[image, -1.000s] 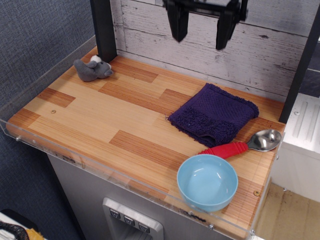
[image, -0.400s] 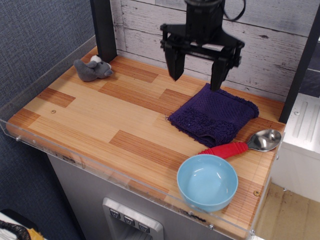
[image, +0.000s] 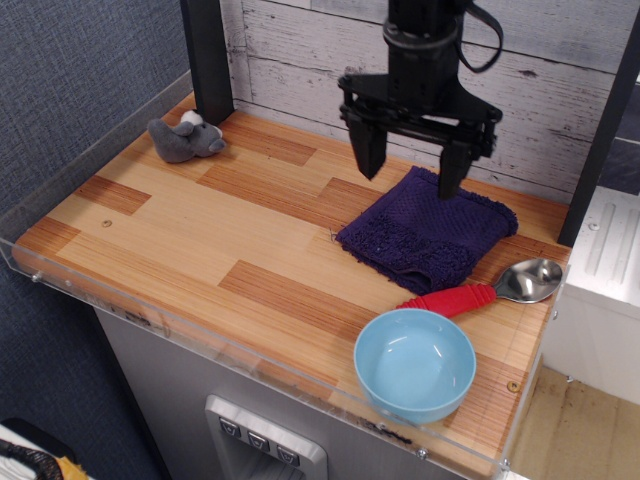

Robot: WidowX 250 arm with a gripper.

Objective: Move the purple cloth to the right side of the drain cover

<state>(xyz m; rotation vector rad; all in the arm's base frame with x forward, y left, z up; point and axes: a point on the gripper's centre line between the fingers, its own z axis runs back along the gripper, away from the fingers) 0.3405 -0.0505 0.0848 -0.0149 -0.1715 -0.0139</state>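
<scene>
The purple cloth (image: 428, 234) lies folded on the wooden counter at the right back, dark purple-navy with fuzzy edges. My black gripper (image: 410, 172) hangs open just above the cloth's back left part, its two fingers spread wide, the right fingertip close over the cloth's back edge. The gripper holds nothing. No drain cover shows in this view.
A light blue bowl (image: 414, 364) sits near the front right edge. A spoon with a red handle (image: 484, 291) lies between bowl and cloth. A grey stuffed toy (image: 185, 138) lies at the back left by a black post (image: 207, 58). A clear rim (image: 120, 300) edges the counter.
The gripper has come down from the top of the view and shifted slightly right, now low over the cloth's back part. The cloth and other things have not moved.
</scene>
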